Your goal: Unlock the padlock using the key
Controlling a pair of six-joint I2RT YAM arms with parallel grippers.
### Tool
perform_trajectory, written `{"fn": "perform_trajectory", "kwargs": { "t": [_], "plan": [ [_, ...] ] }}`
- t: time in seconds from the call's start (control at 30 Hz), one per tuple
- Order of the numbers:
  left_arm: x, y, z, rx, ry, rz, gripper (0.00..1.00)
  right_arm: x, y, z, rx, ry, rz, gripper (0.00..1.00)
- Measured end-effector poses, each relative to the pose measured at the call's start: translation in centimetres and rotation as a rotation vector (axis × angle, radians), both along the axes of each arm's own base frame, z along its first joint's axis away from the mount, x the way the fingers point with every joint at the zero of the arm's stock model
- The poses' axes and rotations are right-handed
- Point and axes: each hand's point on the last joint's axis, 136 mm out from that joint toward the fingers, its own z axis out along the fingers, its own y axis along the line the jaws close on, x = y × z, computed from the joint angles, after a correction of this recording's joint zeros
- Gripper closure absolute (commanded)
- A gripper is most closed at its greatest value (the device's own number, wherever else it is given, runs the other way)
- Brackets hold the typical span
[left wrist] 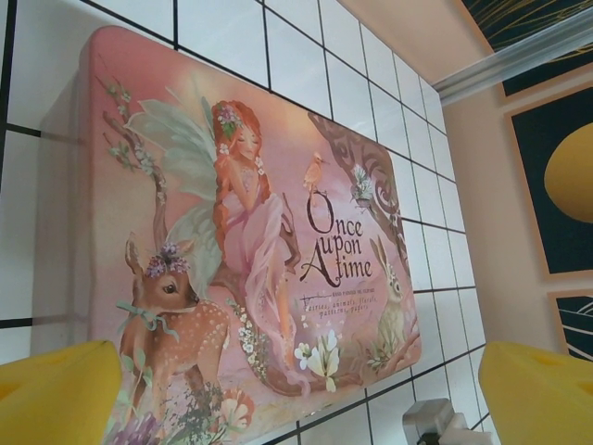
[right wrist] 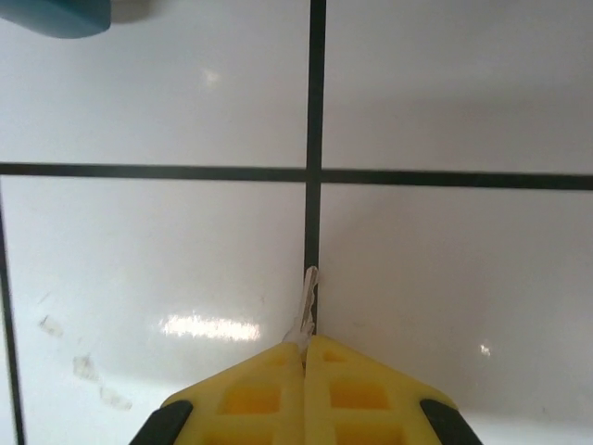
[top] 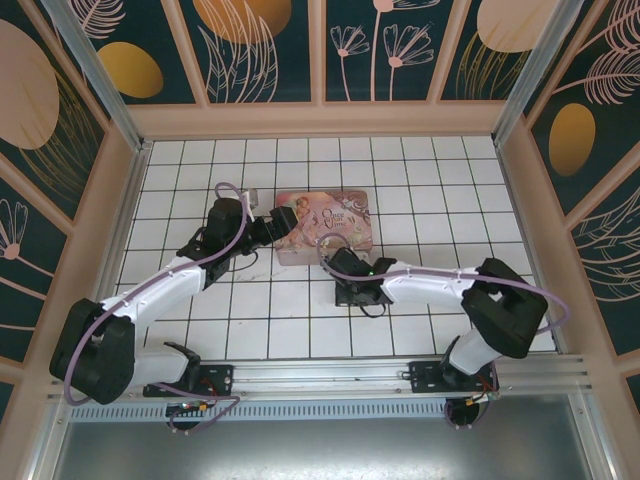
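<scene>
My right gripper (right wrist: 305, 345) is shut on the small silvery key (right wrist: 307, 301), whose blade sticks out ahead of the yellow fingertips, low over the white tiles. A blurred blue shape (right wrist: 56, 14) is cut off by the top left corner of the right wrist view. It looks like the padlock's body, and its shackle is out of view. In the top view the right gripper (top: 340, 263) sits just in front of the pink tin (top: 325, 225). My left gripper (left wrist: 296, 413) is open, with its yellow fingers (left wrist: 56, 394) spread wide at the tin's left end (top: 277, 228).
The pink illustrated tin (left wrist: 250, 213) lies flat, lid up, in the middle of the tiled floor (top: 430, 200). A small pale grey block (left wrist: 432, 422) lies by the tin's near corner; I cannot tell what it is. Wooden walls enclose the floor on three sides.
</scene>
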Motion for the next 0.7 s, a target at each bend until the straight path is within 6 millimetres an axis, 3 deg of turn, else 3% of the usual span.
{"fn": "perform_trajectory", "kwargs": {
  "t": [0.23,0.5,0.7],
  "plan": [
    [-0.3,0.0,1.0,-0.023,-0.013,-0.001,0.01,0.3,1.0,4.5,0.155,-0.065,-0.026,1.0],
    [-0.9,-0.4,2.5,-0.088,-0.008,-0.013,0.01,0.8,2.0,7.2,0.247,-0.103,-0.04,1.0],
    [-1.6,-1.3,2.7,-0.185,0.039,-0.04,0.01,1.6,3.2,10.4,0.356,-0.161,-0.057,1.0]
  ]
}}
